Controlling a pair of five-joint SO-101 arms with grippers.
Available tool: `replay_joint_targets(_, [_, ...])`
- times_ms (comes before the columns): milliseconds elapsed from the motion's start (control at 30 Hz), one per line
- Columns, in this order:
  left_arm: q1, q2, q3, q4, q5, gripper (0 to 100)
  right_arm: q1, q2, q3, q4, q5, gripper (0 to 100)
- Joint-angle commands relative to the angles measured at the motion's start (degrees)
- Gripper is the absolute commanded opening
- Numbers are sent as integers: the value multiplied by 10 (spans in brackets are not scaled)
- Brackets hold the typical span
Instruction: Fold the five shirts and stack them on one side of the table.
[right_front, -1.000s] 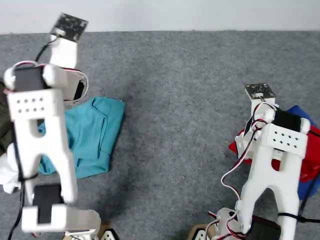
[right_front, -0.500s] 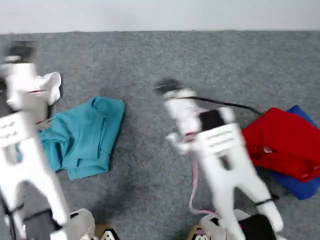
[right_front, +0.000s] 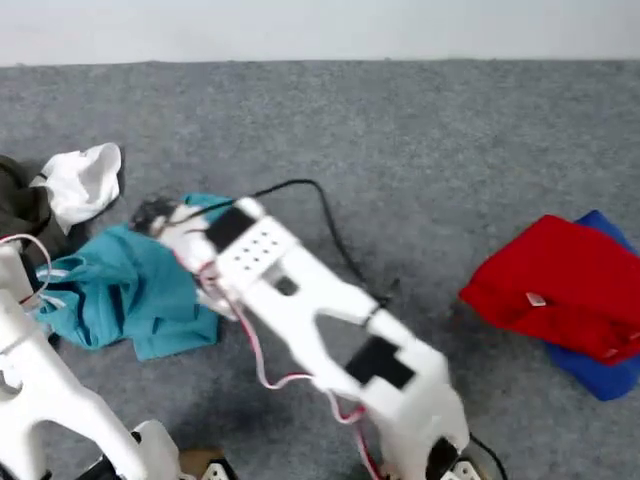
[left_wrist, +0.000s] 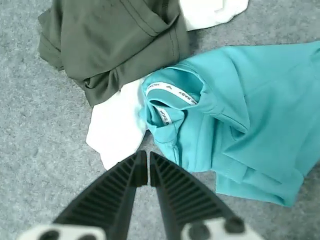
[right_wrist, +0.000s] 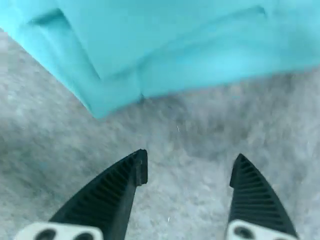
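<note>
Grey carpeted worktop (right_front: 420, 150) carries everything: nearest, the left gripper (left_wrist: 148, 159) hangs with its jaws all but closed on nothing, just short of the white shirt (left_wrist: 117, 130). The right gripper (right_wrist: 191, 160), spread wide and empty, hovers over bare worktop at the hem of the teal shirt (right_wrist: 165, 40). Farther out in the high view, the teal shirt lies crumpled at 9 o'clock with the white shirt and an olive shirt (left_wrist: 110, 40) beyond it toward 10, and at 3 o'clock a folded red shirt (right_front: 560, 285) rests on a blue shirt (right_front: 600, 372).
</note>
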Motion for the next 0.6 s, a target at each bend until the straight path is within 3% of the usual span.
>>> replay_joint_targets(0, [-4, -16, 0, -9, 4, 15, -27, 62, -202, 65, -3, 271])
replay_joint_targets(300, [-4, -16, 0, -5, 4, 15, -94, 234, -455, 143, -3, 272])
replay_joint_targets(567, [-4, -18, 0, -4, 5, 15, -53, 320, -480, 107, -1, 266])
